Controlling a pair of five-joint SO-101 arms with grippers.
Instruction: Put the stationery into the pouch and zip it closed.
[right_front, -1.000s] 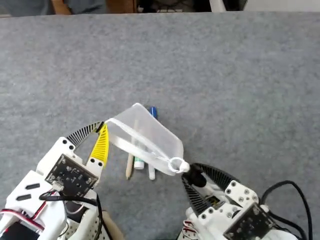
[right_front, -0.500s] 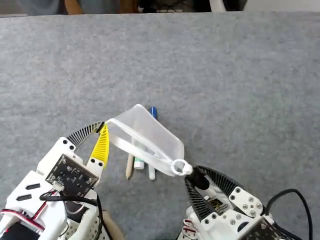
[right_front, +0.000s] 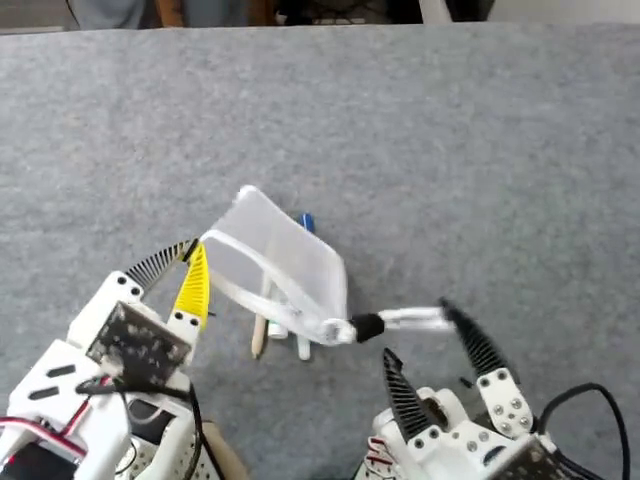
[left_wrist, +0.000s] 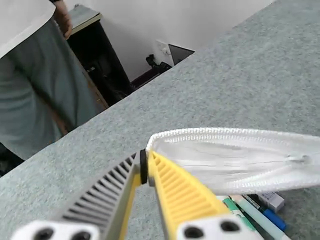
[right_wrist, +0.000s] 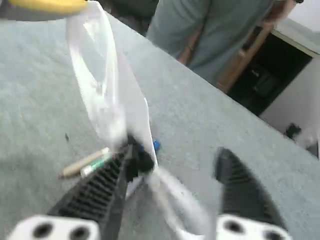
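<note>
Two arms along bottom of high view, on grey table (right_front: 450, 150). Left gripper (right_front: 192, 252), lower left, clamped on pouch end. Right gripper (right_front: 416, 332), lower right, jaws wide apart, gripping nothing. Translucent pouch (right_front: 285, 260) at centre, slanting toward lower right. Pencil (right_front: 259, 335), green marker (right_front: 277, 327), blue-capped pen (right_front: 306, 222) poke out at pouch edges; inside or underneath, cannot tell. Black zipper pull (right_front: 367, 326) with white strap (right_front: 412, 319) right of pouch, by the open jaws.
</note>
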